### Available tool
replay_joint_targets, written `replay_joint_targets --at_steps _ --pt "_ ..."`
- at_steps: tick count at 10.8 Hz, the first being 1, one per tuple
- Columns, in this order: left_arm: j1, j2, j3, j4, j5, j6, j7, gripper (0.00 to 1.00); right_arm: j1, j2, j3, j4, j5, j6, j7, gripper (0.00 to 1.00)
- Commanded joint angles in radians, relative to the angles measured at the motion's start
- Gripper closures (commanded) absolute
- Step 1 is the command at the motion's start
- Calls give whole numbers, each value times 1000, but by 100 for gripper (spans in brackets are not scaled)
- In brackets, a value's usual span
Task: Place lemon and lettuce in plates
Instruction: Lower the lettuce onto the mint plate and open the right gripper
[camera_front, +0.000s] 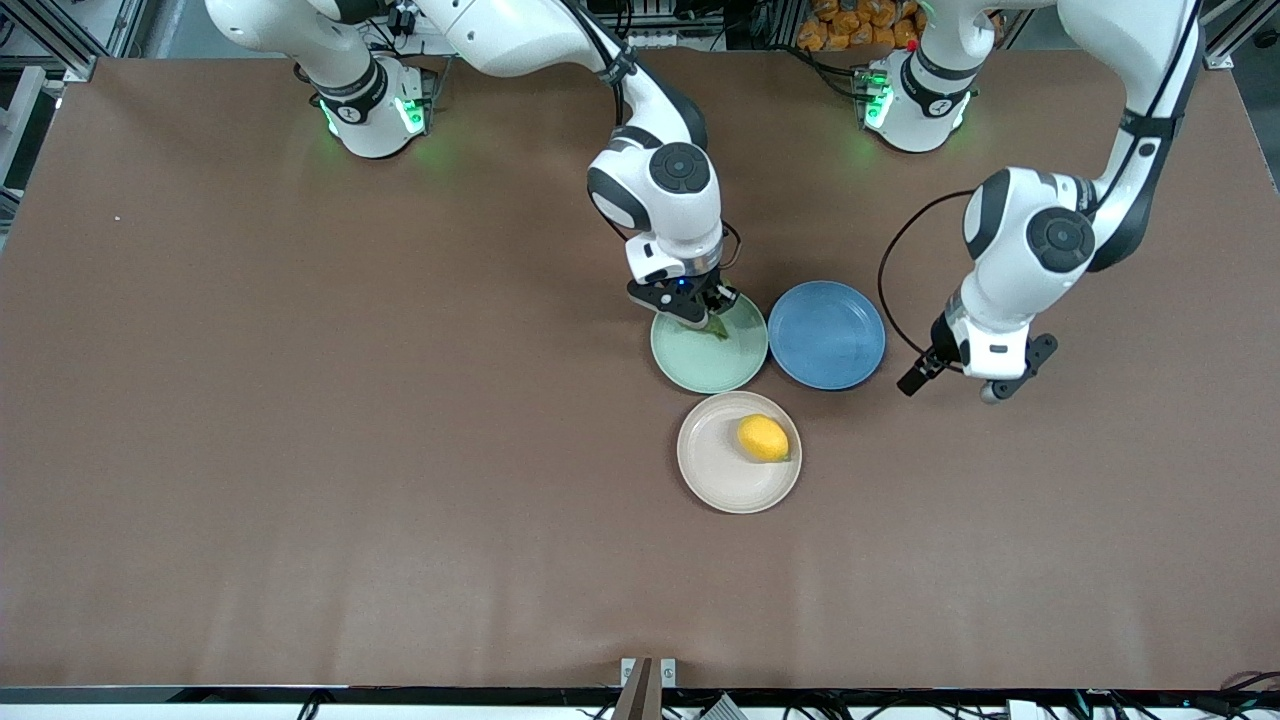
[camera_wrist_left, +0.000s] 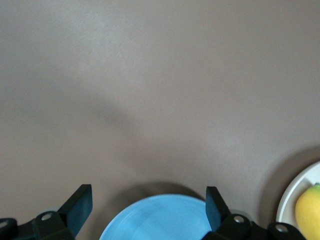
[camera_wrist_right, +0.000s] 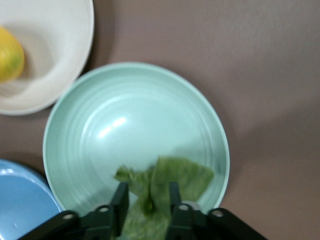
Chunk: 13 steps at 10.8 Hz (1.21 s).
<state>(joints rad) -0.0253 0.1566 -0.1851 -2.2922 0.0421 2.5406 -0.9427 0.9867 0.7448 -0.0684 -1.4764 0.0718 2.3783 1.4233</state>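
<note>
The right tool (camera_front: 697, 312) hangs low over the mint green plate (camera_front: 722, 362), opening around the lettuce (camera_wrist_right: 165, 182) so the leaf can drop inside the rim, while the lemon (camera_front: 763, 438) already lies in the beige plate (camera_front: 722, 477), just nearer the front camera than the mint one. The left tool (camera_wrist_left: 145, 212) waits released above the brown desk (camera_front: 300, 450), beside the blue plate (camera_front: 827, 335), which touches the mint plate and holds nothing
</note>
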Motion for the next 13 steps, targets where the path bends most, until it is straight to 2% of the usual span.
replay_joint_targets --at_steps 1,3,5,7,8,10,13 --pt "15 -78 -14 -88 -24 17 10 0 -22 -31 -30 47 -15 -65 11 0" --pt "42 -118 -16 -121 -24 17 13 0 -81 -83 -33 115 -18 -247 -55 0" --pt "44 -118 -14 -106 -24 15 15 0 -158 -189 -31 119 -6 -356 -168 0" --pt "44 -118 -14 -37 -21 -8 68 0 -226 -275 -31 119 -7 -442 -278 0" --pt "44 -121 -13 11 -21 -69 123 0 -264 -309 -31 119 -6 -458 -323 0" --pt "44 -115 -11 167 -21 -277 232 0 -328 -366 -33 119 -9 -487 -380 0" --pt "44 -127 -14 318 -19 -446 404 0 -422 -430 -36 123 -20 -608 -533 0"
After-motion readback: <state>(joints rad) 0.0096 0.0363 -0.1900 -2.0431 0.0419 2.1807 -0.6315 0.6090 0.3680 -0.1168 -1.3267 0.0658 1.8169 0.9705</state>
